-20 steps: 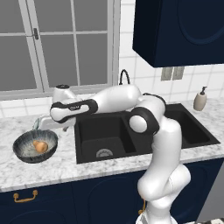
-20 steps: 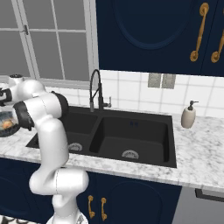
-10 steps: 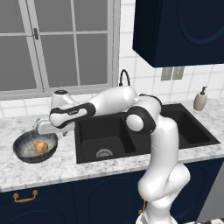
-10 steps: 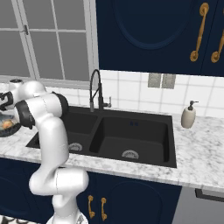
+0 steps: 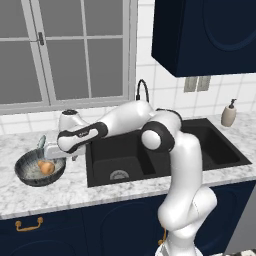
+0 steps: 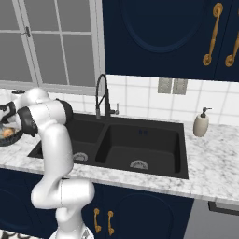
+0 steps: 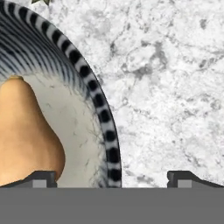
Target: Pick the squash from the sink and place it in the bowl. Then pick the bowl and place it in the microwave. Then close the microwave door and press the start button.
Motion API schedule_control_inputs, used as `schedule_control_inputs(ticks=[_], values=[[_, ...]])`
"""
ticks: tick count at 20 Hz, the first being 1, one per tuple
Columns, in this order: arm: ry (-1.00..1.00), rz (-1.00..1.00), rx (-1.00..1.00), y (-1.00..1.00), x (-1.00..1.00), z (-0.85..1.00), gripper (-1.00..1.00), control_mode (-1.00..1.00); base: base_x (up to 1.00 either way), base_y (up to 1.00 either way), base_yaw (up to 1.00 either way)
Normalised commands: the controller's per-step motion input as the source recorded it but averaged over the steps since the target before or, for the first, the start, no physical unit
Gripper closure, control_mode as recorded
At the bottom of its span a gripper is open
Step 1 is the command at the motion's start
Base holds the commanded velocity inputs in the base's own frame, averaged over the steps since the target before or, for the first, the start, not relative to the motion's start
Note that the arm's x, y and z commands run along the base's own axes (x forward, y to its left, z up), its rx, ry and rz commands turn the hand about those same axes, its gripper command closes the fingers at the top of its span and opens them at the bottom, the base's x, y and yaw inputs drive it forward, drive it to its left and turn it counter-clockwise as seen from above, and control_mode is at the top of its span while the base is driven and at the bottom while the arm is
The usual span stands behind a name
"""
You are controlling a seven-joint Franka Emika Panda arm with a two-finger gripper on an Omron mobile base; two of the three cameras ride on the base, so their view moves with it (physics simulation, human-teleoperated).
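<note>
The dark striped bowl stands on the marble counter left of the black sink, with the tan-orange squash lying inside it. My gripper hangs low over the bowl's right rim, open and holding nothing. In the hand view the gripper straddles the bowl's rim: one fingertip is over the squash inside, the other is outside over bare counter. From the right base view the bowl sits at the far left edge. The microwave and its door are out of view.
A black arched faucet rises behind the sink and a soap dispenser stands at its right end. A window runs behind the bowl. A dark upper cabinet hangs above the sink. The counter's front edge lies close to the bowl.
The hand has dropped lower toward the bowl's right rim. Bowl and squash have stayed in place, and the jaws have stayed open.
</note>
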Motion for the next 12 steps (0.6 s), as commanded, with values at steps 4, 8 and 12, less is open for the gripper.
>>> schedule_control_inputs(ticks=[4,8,12], values=[[0.00,0.00,0.00,0.05,0.00,-0.19,-1.00,-1.00,0.00,0.00,0.00],[0.00,0.00,0.00,0.08,0.00,-0.13,1.00,-1.00,0.00,0.00,0.00],[0.00,0.00,0.00,0.20,0.00,-0.09,1.00,-1.00,0.00,0.00,0.00]])
